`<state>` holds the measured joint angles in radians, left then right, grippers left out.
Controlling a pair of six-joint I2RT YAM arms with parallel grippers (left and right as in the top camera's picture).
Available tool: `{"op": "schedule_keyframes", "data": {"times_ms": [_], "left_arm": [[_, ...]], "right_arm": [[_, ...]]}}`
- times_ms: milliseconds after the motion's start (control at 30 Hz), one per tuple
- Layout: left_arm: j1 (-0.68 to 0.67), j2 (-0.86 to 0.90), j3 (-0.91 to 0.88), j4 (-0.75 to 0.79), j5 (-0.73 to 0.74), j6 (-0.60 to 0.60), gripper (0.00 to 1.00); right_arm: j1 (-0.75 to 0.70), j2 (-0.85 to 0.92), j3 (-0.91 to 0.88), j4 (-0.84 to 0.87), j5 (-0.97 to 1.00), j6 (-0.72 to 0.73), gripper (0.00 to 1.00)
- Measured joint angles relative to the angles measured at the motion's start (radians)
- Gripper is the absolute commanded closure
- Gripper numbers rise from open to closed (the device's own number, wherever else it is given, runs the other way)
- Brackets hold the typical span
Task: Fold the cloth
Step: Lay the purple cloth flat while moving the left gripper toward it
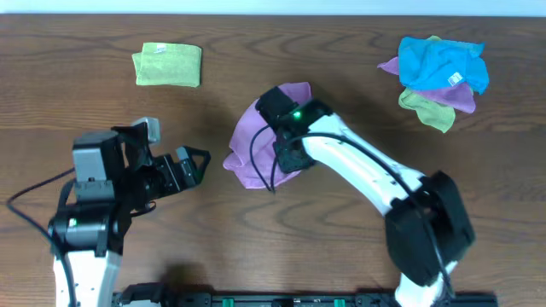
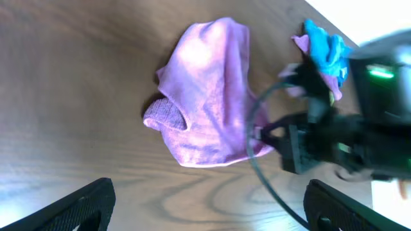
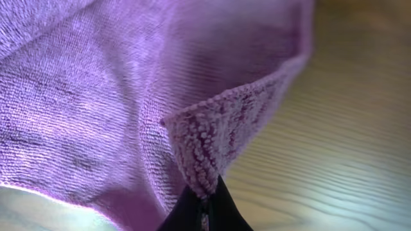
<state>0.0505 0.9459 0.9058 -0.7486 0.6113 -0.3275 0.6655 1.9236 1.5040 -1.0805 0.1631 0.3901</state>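
Lilac cloth (image 1: 252, 136) is lying crumpled near the centre of the wooden surface (image 1: 85, 102), partly doubled over, with one flap turning up at its edge in the left wrist view. The right arm is covering its 3 o'clock side in the overhead view.

Right claw (image 3: 204, 196) is pinching a raised, fuzzy hem of the cloth, tips pressed together on the fabric.

Left claw (image 1: 198, 165) is sitting at about 9 o'clock of the cloth, apart from it, fingers spread wide and holding nothing. In the left wrist view both fingers (image 2: 83, 205) are showing at the bottom corners, with the cloth lying between and beyond them.

Folded green cloth (image 1: 167, 65) is lying flat at 10 o'clock of the cloth, well apart.

At 2 o'clock a blue cloth (image 1: 442, 60) is sitting bunched on a second purple cloth (image 1: 458, 96). A small white tag (image 1: 455, 79) is showing on that pile, and any writing on it is too small to read.
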Motion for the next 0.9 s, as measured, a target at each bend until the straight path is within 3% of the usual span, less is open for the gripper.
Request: {"op": "schedule_keyframes", "data": {"times_ms": [467,733,900], "left_arm": [[-0.039,0.300,0.000,0.001,0.108,-0.123,0.05],[-0.079,0.359,-0.005,-0.005,0.155,-0.150,0.05],[-0.080,0.359,-0.126,0.073,0.201,-0.217,0.05]], "right_arm": [[-0.137,-0.035,0.000,-0.052,0.193,0.060,0.99],[-0.140,-0.035,0.000,-0.048,0.197,0.066,0.99],[-0.140,-0.035,0.000,-0.042,0.187,0.066,0.99]]}}
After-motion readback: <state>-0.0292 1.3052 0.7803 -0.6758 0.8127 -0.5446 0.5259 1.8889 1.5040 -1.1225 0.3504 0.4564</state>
